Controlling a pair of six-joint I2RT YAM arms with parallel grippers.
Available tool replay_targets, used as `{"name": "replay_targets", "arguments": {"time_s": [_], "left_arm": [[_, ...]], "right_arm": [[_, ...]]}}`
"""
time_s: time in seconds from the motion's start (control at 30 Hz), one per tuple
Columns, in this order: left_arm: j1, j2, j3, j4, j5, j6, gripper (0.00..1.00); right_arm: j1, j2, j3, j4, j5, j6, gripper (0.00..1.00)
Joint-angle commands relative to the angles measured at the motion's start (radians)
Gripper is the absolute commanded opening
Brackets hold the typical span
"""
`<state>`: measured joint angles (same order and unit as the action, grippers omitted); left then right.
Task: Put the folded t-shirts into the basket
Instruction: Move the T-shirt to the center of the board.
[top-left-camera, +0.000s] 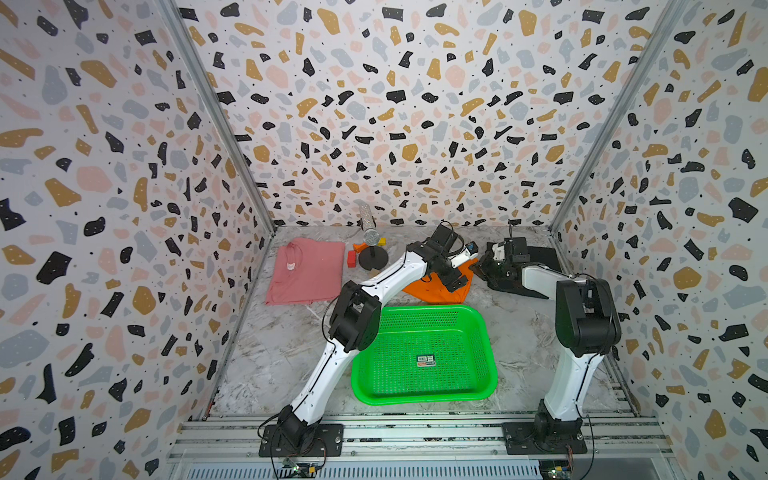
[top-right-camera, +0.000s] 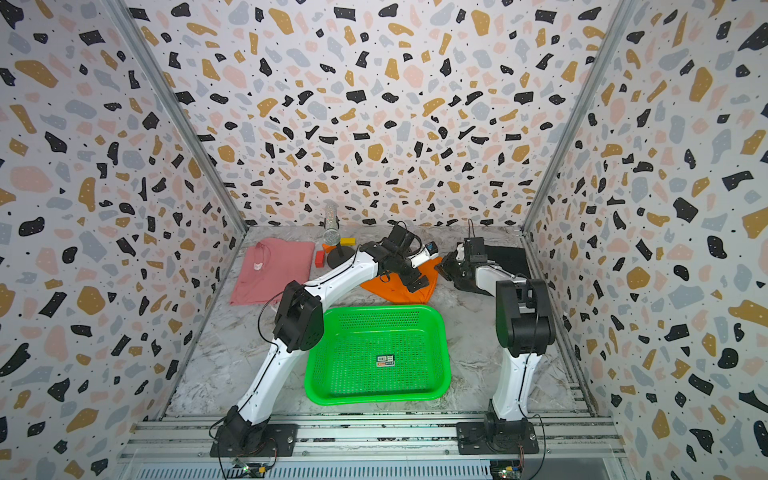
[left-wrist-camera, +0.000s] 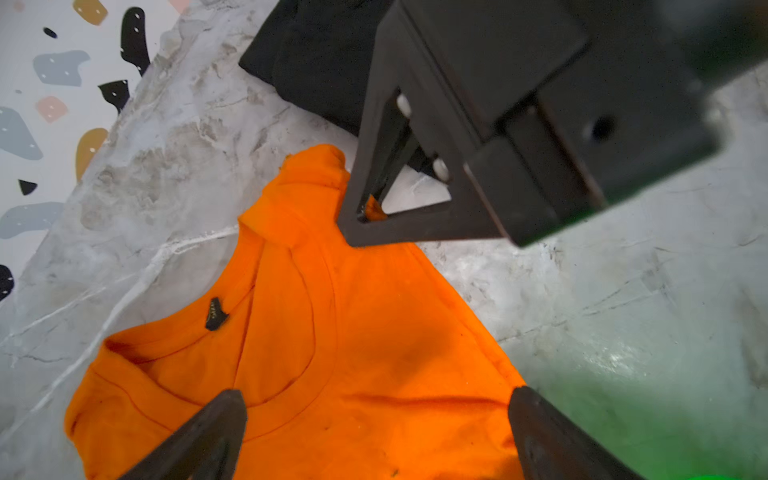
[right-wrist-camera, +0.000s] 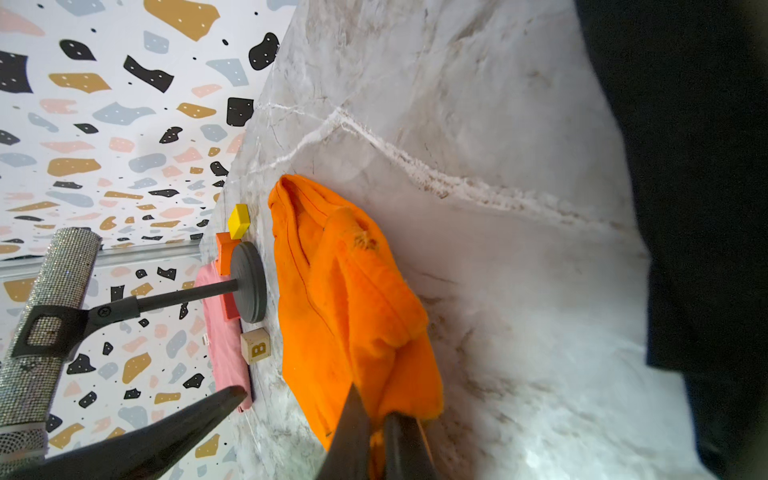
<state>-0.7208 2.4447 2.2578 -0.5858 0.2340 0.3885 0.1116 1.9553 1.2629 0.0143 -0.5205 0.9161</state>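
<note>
The bright orange folded t-shirt (top-left-camera: 436, 291) lies just behind the green basket (top-left-camera: 424, 397), which holds only a small sticker. My left gripper (left-wrist-camera: 374, 432) hangs open over this shirt, one finger near the neckline and the other at the shirt's edge. My right gripper (right-wrist-camera: 374, 436) is shut on the orange shirt's right corner, which is bunched and lifted (left-wrist-camera: 316, 174). The dusty pink t-shirt (top-left-camera: 307, 270) lies flat at the back left. The black t-shirt (top-left-camera: 542, 257) lies at the back right, partly hidden by the right arm.
A glittery microphone on a round black stand (top-left-camera: 372, 249) stands at the back between the pink and orange shirts. Small blocks lie around its base: yellow (right-wrist-camera: 239, 222), orange (right-wrist-camera: 224, 253) and a wooden letter block (right-wrist-camera: 255, 345). Patterned walls close in three sides.
</note>
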Motion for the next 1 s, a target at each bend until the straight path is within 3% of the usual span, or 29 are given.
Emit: {"name": "replay_targets", "arguments": {"time_s": [0.0,0.17,0.27,0.53,0.97], "left_arm": [[-0.014,-0.009,0.004,0.067,0.009,-0.009,0.99],[-0.033,-0.005,-0.016,0.133,-0.022,-0.033,0.94],[-0.042,0.007,-0.004,0.139,-0.007,-0.03,0.84],[-0.058,0.006,-0.033,0.183,-0.068,-0.043,0.76],[-0.094,-0.018,-0.117,0.271,-0.171,-0.013,0.83]], "right_arm": [[0.016,-0.055,0.012,-0.044,0.03,0.078,0.0],[0.028,-0.08,0.021,-0.067,0.039,0.099,0.0],[0.028,-0.092,0.021,-0.111,0.048,0.104,0.0],[0.026,-0.098,0.008,-0.106,0.015,0.137,0.0],[-0.061,-0.093,0.084,-0.256,-0.056,0.121,0.0]]}}
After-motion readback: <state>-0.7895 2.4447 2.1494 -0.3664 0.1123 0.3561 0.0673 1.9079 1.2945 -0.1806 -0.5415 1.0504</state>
